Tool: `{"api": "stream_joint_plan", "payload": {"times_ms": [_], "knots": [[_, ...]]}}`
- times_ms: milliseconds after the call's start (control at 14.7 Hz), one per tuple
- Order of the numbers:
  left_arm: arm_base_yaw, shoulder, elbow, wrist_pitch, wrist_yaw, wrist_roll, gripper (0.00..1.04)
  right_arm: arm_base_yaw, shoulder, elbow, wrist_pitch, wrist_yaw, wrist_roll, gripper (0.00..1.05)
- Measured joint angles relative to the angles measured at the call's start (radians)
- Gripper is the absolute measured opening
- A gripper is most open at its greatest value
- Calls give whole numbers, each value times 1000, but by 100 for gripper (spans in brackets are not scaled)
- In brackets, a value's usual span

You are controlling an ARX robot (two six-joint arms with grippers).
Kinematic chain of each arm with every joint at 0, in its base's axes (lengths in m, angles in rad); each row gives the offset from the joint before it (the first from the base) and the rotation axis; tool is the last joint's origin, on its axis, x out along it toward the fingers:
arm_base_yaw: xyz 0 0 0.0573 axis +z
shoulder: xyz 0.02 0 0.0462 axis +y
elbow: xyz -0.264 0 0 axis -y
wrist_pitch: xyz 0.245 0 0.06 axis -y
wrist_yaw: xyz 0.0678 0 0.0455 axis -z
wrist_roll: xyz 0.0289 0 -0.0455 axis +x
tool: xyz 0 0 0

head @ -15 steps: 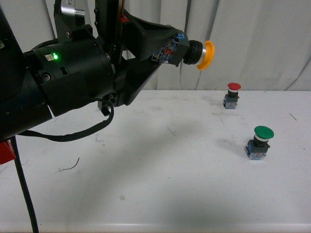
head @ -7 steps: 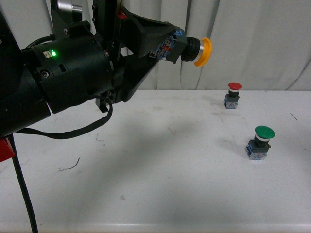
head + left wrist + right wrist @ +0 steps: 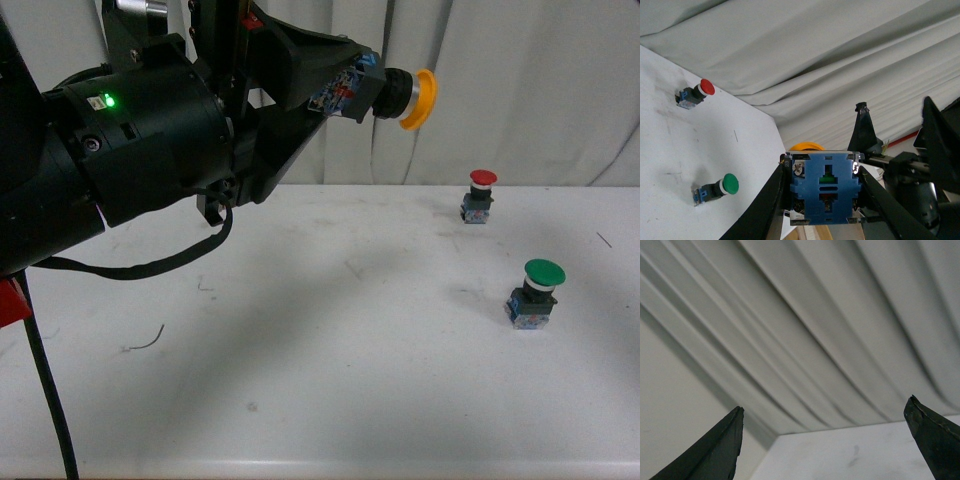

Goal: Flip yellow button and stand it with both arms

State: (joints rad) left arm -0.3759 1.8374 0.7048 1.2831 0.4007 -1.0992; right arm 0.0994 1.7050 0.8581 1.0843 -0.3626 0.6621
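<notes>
The black, pincer-shaped left gripper [image 3: 352, 88] is clamped on the yellow button [image 3: 398, 94], a small push-button switch with a round yellow-orange cap, black collar and blue block base. It holds the button in the air, well above the white table [image 3: 300, 380] and in front of the pale grey curtain [image 3: 540, 90]. The button lies roughly sideways, its cap pointing toward the robot's right and tilted slightly upward.

In the front view the fingers cover only part of the blue base, so much of it, the collar and the cap show. In the left wrist view the blue base [image 3: 825, 187] fills the gap between the fingers, and only a thin arc of the cap shows beyond it. Dark shapes at one edge of that view are part of the right gripper.

In the right wrist view only the two black fingertips of the right gripper [image 3: 825, 445] are visible. They stand wide apart with nothing between them, and the rest is cut off.

A small red-capped button [image 3: 481, 196] and a larger green-capped button [image 3: 535, 293] stand upright on the table, well apart. The red one is nearer the curtain. Their bases are small blue blocks with dark tops.
</notes>
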Motion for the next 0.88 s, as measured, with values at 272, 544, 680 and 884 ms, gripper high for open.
{"api": "stream_joint_plan", "payload": {"times_ms": [272, 544, 680, 884], "knots": [[3, 0, 3, 0, 0, -1, 35, 85, 76, -129, 202, -58, 391, 98], [11, -12, 2, 0, -5, -1, 35, 85, 174, -139, 201, -76, 552, 98], [12, -20, -1, 0, -15, -12, 35, 126, 220, -128, 200, -77, 613, 98], [17, -32, -4, 0, -16, -19, 35, 178, 237, -82, 201, -58, 735, 98]]}}
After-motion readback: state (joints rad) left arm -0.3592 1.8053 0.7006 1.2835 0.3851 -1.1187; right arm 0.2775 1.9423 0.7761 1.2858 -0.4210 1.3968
